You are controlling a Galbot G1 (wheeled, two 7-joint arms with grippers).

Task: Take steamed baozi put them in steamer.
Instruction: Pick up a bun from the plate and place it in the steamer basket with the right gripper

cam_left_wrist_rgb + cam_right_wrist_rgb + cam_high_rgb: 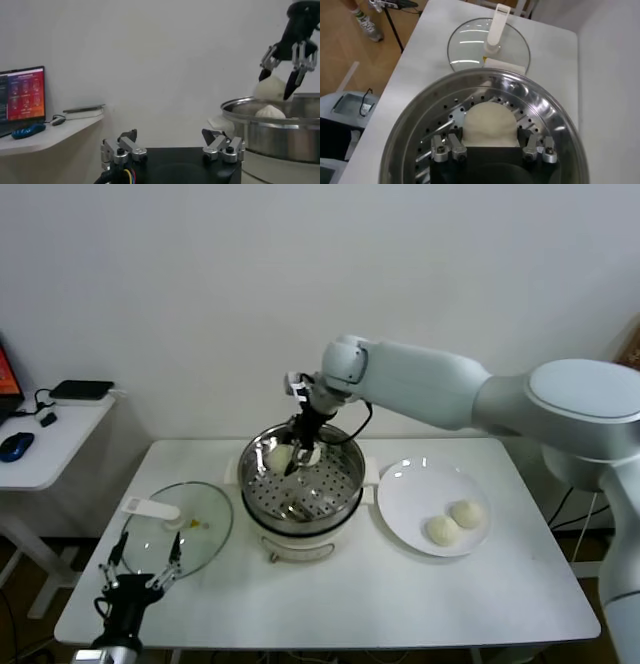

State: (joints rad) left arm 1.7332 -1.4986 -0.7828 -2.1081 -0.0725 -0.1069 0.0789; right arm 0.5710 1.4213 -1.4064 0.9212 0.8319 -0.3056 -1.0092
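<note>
Fingers (291,85) of your right gripper (297,456) grip a round off-white baozi (281,455) over the shiny perforated steel steamer (345,489). Your left gripper (140,569) waits with fingers spread beside the round glass lid (205,534).

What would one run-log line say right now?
right pincer: holds bun over steamer | another bun inside | plate: two buns | left pincer: idle, open

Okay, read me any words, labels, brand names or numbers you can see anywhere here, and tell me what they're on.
No text can be read.
Laptop screen: shows coloured tiles, lettering too small to read.
Steamer, glass lid, plate: no visible labels.
Robot arms: no readable markings.
</note>
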